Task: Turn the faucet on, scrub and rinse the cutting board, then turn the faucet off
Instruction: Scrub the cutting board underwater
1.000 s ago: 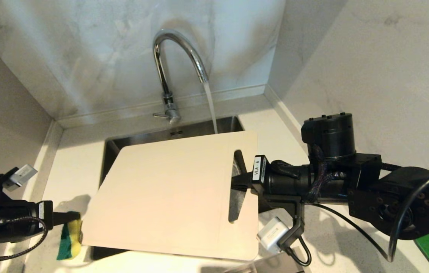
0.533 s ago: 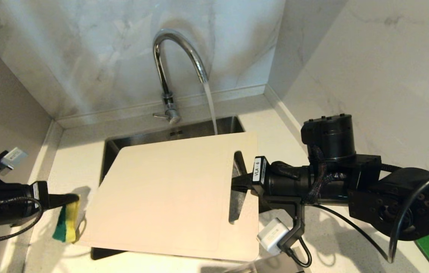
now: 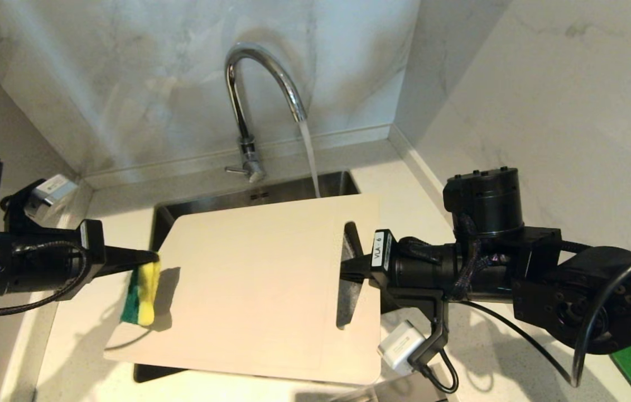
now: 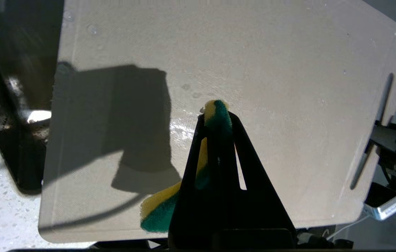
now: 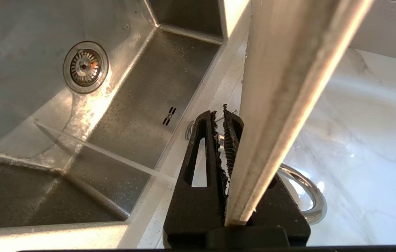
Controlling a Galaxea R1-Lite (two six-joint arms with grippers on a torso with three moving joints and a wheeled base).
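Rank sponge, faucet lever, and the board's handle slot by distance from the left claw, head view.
From the left claw:
1. Sponge, gripped in the claw, at the cutting board's left edge.
2. Faucet lever, behind the sink, up and right.
3. Handle slot, at the board's far right end, by the right claw.

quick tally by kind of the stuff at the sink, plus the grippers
faucet, water running: 1
cutting board, over the sink: 1
sponge, green and yellow: 1
grippers: 2, left gripper shut on the sponge, right gripper shut on the cutting board
total: 5
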